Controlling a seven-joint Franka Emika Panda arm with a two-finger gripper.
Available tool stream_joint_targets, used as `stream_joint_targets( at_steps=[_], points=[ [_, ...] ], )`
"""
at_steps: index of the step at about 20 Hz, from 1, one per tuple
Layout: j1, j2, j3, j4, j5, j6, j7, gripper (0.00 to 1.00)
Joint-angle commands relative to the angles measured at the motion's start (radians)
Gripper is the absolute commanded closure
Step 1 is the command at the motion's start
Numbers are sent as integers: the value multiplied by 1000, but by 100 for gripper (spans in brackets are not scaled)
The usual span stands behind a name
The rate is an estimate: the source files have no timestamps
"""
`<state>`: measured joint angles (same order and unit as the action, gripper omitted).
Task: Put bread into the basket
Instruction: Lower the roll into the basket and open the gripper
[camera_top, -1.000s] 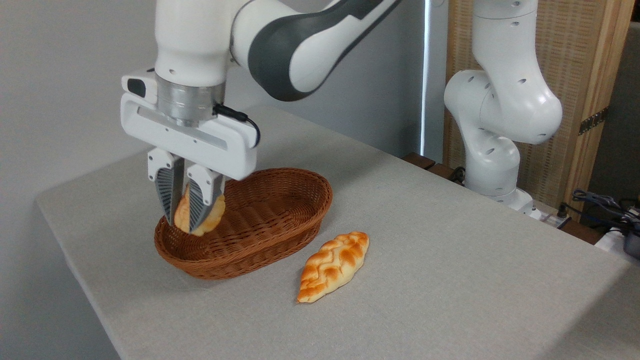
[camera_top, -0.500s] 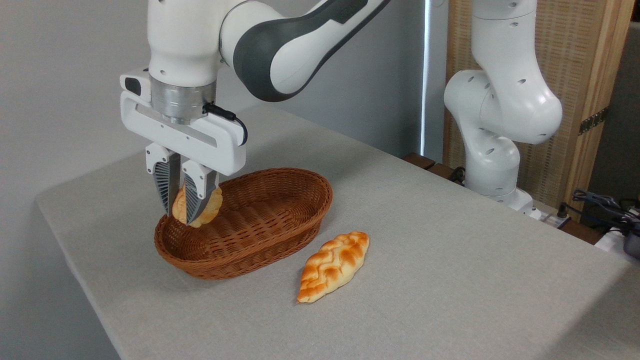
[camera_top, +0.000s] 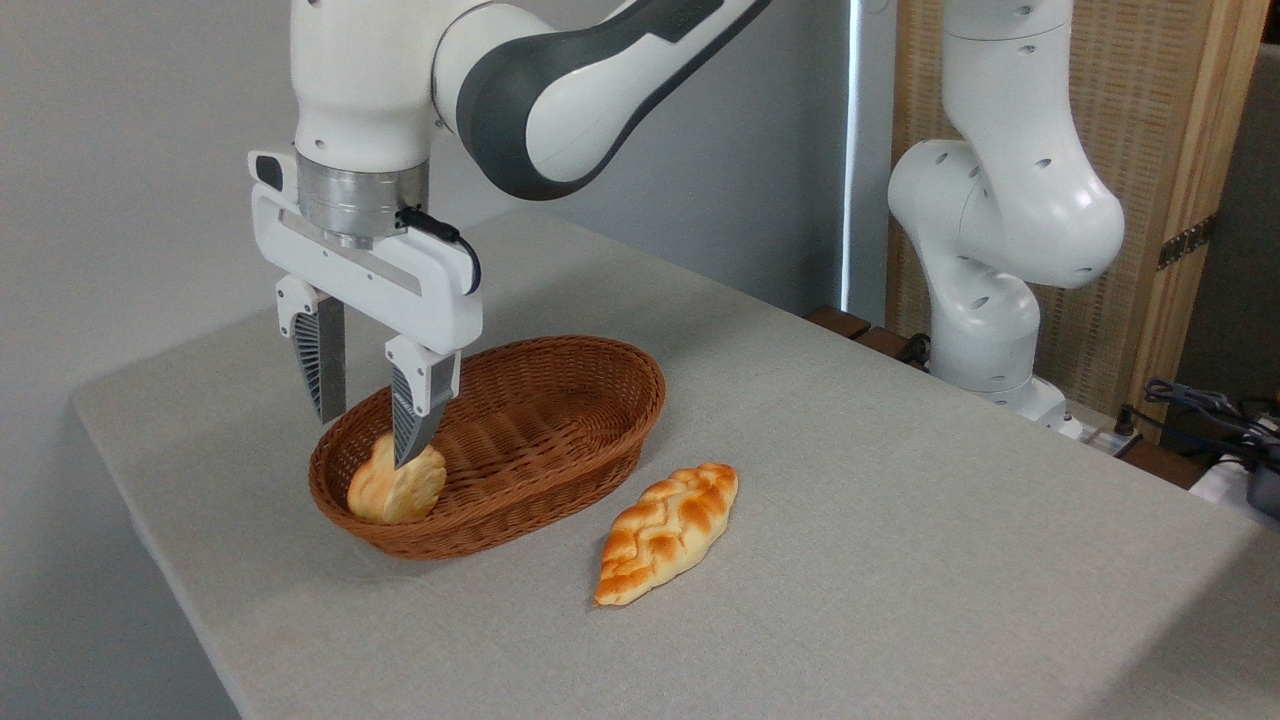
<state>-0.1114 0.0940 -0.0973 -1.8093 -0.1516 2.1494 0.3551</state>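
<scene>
The bread (camera_top: 395, 487), a small pale-golden roll, lies inside the basket (camera_top: 560, 440) at its near left end, leaning against the woven wall. Nothing grips it. The gripper (camera_top: 368, 420) hangs just above it with its two fingers spread wide and empty; the right finger's tip shows in front of the roll's top, and whether it touches the roll or only overlaps it in this view cannot be told. The left finger stands over the basket's left rim, apart from the roll.

As far as the picture shows, the main job looks done: the roll is in the basket and released. What seems left is only for the arm to lift clear without catching the roll or the rim.

On the desk (camera_top: 900, 560), just beside the basket's right front, lies a longer braided orange-brown loaf (camera_top: 667, 533), untouched and well outside the basket.

Some things are hard to read. The underside of the roll is hidden by the basket's near wall, so how it rests on the floor of the basket is unclear. The arm's upper part is cut off by the top edge.
</scene>
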Motion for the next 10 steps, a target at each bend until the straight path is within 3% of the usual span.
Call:
stream_joint_targets(
  at_steps=[1,8,10],
  points=[
    [10,-8,13,-2,10,9,146,0],
    [10,-17,54,-4,14,-3,304,0],
    [10,-20,60,2,43,-48,318,0]
  ],
)
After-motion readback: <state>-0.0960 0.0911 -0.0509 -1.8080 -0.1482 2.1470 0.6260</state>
